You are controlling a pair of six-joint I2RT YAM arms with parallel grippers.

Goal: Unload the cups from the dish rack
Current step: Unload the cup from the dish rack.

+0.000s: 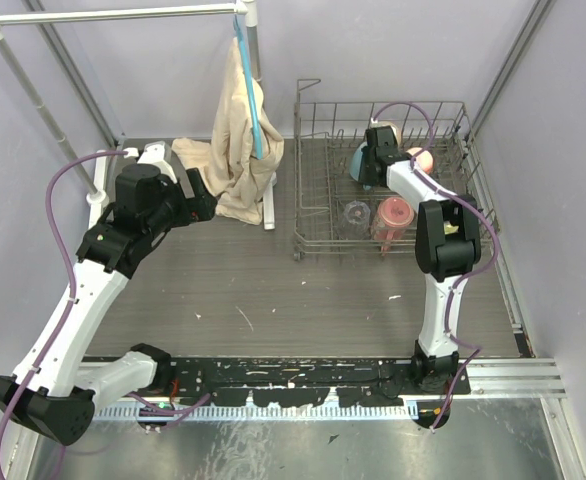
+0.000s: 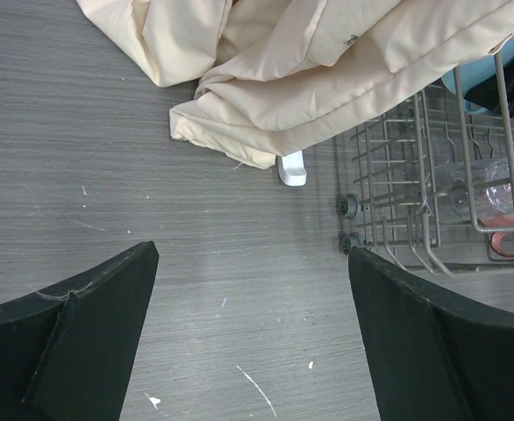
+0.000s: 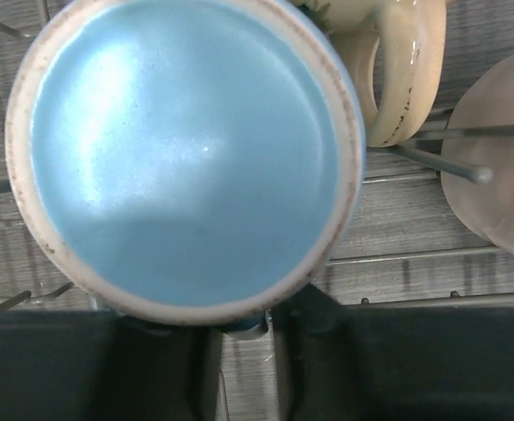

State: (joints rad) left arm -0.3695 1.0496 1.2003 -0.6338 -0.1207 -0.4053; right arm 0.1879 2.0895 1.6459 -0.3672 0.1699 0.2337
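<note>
One glossy light-blue mug (image 3: 187, 149), cream rim worn, sits just ahead of the right end effector (image 3: 244, 360), whose grip I can't tell; overhead shows only a sliver.

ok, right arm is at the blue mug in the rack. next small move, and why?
Probably a short straight lift. The right pincer looks nearly shut on a blue bit, likely the handle, of the upturned light blue mug. It sits in the dish rack beside a cream mug and a prong, so pulling sideways could snag.
</note>
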